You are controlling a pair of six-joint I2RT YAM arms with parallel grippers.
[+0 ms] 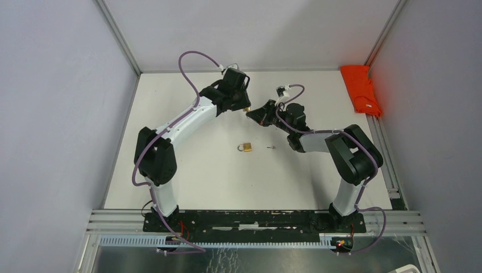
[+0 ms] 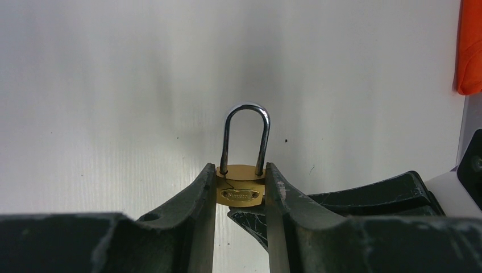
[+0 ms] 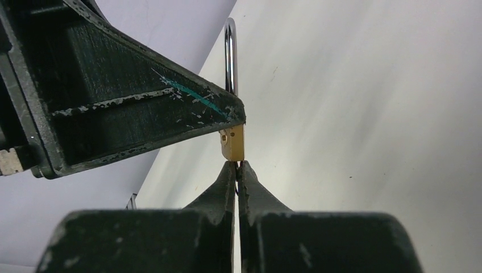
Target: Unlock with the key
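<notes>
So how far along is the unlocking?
Done: the padlock is clamped by its body in the left gripper. In hand: the right gripper is shut right at the padlock's underside; any key between its fingers is hidden. Left: the shackle sits in both holes, so it looks locked; the turn and the release remain.

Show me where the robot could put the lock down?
Bare table: near the arm bases, in front of the loose padlock, and beside the orange cloth. Crowded: far middle, where the left gripper holds a padlock, the right gripper shut at its base.
</notes>
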